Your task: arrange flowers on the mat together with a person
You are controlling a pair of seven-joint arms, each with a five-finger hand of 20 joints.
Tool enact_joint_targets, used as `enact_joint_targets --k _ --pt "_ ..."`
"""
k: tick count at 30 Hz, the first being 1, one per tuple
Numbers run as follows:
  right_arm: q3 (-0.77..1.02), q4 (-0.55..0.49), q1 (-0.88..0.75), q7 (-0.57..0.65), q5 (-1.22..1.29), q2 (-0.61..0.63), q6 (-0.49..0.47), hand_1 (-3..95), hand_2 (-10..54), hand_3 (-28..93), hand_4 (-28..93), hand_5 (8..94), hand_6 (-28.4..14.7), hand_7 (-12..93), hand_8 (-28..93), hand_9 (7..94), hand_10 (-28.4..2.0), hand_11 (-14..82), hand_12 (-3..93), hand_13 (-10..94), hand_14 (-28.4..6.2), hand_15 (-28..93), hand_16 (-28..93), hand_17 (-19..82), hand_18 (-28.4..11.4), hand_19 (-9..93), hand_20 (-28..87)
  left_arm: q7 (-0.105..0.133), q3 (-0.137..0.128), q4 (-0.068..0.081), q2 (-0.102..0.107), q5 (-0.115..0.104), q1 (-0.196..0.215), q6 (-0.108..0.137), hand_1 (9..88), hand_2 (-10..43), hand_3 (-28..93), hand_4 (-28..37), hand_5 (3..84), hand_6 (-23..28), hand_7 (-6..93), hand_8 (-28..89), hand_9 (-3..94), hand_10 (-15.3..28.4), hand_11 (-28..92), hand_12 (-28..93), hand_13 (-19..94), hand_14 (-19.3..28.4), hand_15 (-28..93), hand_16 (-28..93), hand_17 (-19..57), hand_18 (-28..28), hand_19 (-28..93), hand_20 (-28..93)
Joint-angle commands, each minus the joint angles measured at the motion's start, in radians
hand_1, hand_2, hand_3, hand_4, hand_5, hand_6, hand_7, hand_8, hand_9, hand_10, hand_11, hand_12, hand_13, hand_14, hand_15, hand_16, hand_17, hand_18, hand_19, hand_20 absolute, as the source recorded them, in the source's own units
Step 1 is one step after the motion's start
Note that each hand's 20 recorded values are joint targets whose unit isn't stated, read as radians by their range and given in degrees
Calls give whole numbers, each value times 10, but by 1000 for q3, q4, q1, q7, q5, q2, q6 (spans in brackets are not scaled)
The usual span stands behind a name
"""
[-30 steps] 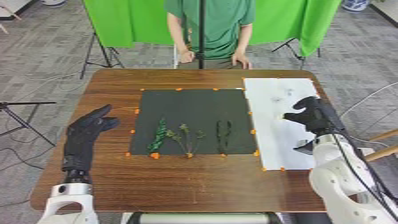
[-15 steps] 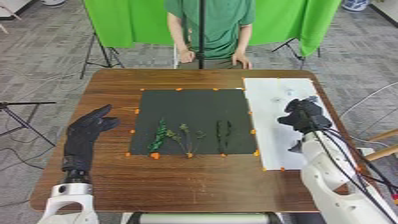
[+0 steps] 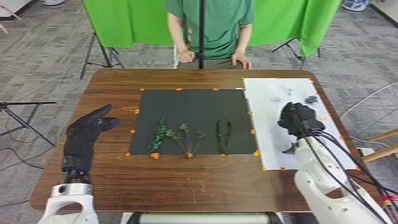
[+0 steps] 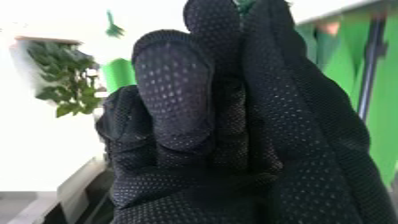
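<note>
Surface (image 3: 191,185): brown wood, bearing a dark mat (image 3: 182,107) and, on its right side, a white sheet (image 3: 282,162).
Green sprig (image 3: 157,136): on the mat's near part, leftmost of the row.
Thin stems (image 3: 186,138): just right of the green sprig, small heads pointing away.
Narrow twigs (image 3: 223,136): on the mat, right end of the row.
Left hand (image 3: 84,127): left of the mat, fingers extended, thumb apart.
Right hand (image 3: 299,119): over the sheet, fingers curled shut; cannot tell if they hold anything.
Dark flower (image 3: 311,99): beyond the right hand.
Pale flowers (image 3: 289,92): far part of the sheet.
</note>
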Motion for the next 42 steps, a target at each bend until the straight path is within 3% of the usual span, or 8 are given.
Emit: enact_joint_targets --k 1,5,11,15,17,26,31,42 --pt "-7 -37 -6 13 14 11 71 672 -95 495 -211 825 26 214 63 923 -76 87 435 912 -32 468 339 464 -199 880 497 -7 2 2 -6 -6 13 -3 280 -33 677 -169 520 30 130 -58 569 154 207 153 498 186 232 -14 148 138 142 226" --pt "-2 -125 42 14 61 26 93 674 -95 501 -211 830 21 215 64 925 -80 84 439 913 -30 467 343 465 -198 881 495 -12 -11 4 5 -13 21 4 280 -33 677 -169 520 29 131 -58 569 154 207 153 499 186 233 -14 148 138 142 226" --pt "-164 -177 281 -66 185 12 59 671 -95 508 -209 832 20 216 67 923 -82 83 446 908 -27 465 350 463 -195 880 493 0 -58 19 23 -93 48 67 280 -31 676 -171 520 30 132 -58 569 154 207 154 499 186 233 -14 150 137 143 227" --pt "-339 -124 472 -144 265 -54 0 671 -95 510 -210 830 20 217 68 923 -82 83 449 906 -27 465 353 461 -193 878 493 13 -84 27 15 -113 68 97 275 -26 677 -173 521 30 132 -58 573 154 210 154 500 186 234 -14 151 137 143 227" --pt "-418 -96 543 -184 266 -93 -36 670 -95 511 -210 828 21 219 70 923 -82 84 450 905 -27 466 354 460 -192 877 493 20 -87 32 15 -135 69 111 275 -25 678 -174 522 29 133 -58 573 154 211 154 500 185 234 -14 152 137 144 228" --pt "-667 30 695 -295 202 -264 -192 663 -95 518 -212 822 22 224 67 923 -82 84 455 903 -25 468 355 459 -189 877 493 44 -72 61 11 -159 61 174 273 35 695 -196 530 28 139 -62 567 153 209 152 497 184 231 -15 156 136 147 231" --pt "-788 51 738 -297 167 -292 -230 660 -95 521 -213 819 23 229 66 920 -80 85 457 901 -25 469 356 459 -189 877 493 55 -56 67 17 -167 62 167 258 83 705 -219 529 29 139 -62 566 154 208 151 496 183 231 -15 158 135 150 233" --pt "-791 181 696 -324 22 -383 -304 656 -95 526 -218 812 27 238 64 920 -74 86 455 901 -25 471 354 459 -188 877 494 47 -10 96 30 -161 11 141 229 67 727 -260 526 30 136 -61 567 155 209 152 496 186 235 -15 158 135 152 234"
